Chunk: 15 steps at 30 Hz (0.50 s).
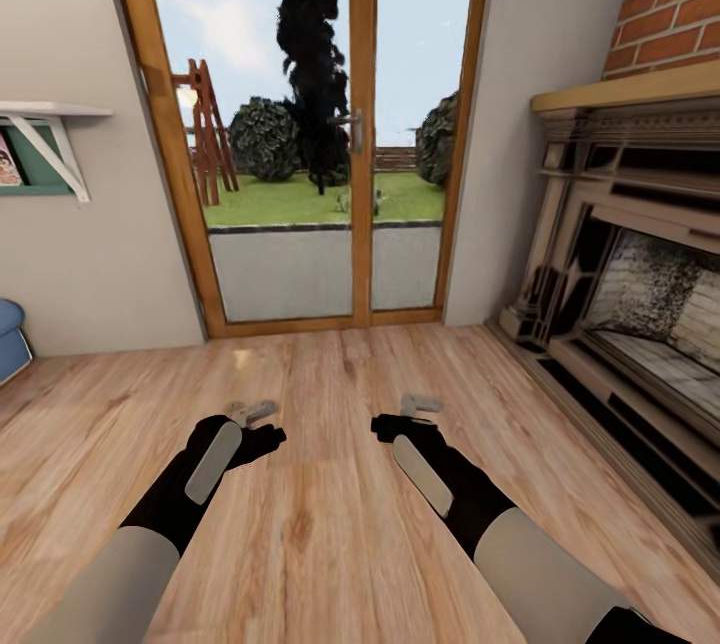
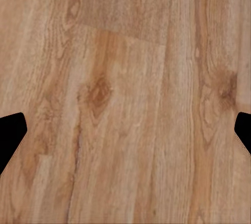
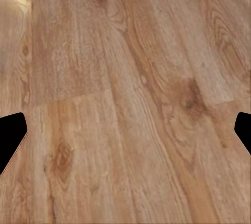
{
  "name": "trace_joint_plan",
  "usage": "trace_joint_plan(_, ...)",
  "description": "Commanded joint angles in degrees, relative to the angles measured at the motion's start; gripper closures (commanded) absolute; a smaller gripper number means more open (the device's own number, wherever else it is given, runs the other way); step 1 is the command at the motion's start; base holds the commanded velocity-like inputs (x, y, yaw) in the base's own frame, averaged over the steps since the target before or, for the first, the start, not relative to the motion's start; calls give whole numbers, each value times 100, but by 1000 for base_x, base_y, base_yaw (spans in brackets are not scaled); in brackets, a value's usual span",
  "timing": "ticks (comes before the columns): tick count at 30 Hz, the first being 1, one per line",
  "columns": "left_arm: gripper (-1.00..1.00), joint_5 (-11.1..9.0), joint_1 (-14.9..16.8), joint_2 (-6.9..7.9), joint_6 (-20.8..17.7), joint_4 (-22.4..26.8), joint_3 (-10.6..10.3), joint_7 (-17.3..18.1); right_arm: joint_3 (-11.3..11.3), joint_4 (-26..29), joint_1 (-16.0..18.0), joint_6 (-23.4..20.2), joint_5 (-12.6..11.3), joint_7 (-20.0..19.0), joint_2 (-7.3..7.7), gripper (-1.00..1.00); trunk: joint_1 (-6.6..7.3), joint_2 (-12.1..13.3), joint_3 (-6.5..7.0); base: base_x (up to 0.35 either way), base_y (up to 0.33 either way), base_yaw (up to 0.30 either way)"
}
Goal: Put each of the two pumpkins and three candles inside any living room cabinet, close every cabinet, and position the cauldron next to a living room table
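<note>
Wooden floor (image 1: 330, 524): bare planks under both my arms; nothing of the task lies here.
Left hand (image 1: 252, 413): held low and forward over the floor, fingers spread, carrying nothing; I judge it parked for driving.
Right hand (image 1: 420, 406): same pose, spread and empty.
Fireplace (image 1: 640, 294): along my right, brick above it.
Shelf (image 1: 50, 139): on the left wall.
Glass door (image 1: 320, 124): straight ahead, garden beyond.
Pumpkins, candles, cauldron, cabinet: not where I'm facing; I'd turn to find them.
</note>
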<state>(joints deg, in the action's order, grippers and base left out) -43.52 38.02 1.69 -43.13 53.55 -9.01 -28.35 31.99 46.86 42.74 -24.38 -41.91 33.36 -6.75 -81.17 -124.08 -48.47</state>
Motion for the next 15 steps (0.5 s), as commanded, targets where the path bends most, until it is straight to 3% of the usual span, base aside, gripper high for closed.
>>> trace_joint_plan(1, -100, -60, 4, 7, -2, 7, -22, -57, 17, 7, 6, -14, -41, 45, 2, -100, -3, -3, -6, 341, 89, 0)
trace_joint_plan(15, -100, -60, 4, 7, -2, 7, -22, -57, 17, 7, 6, -14, -42, 40, 4, -100, -3, -3, -6, 340, 92, 23)
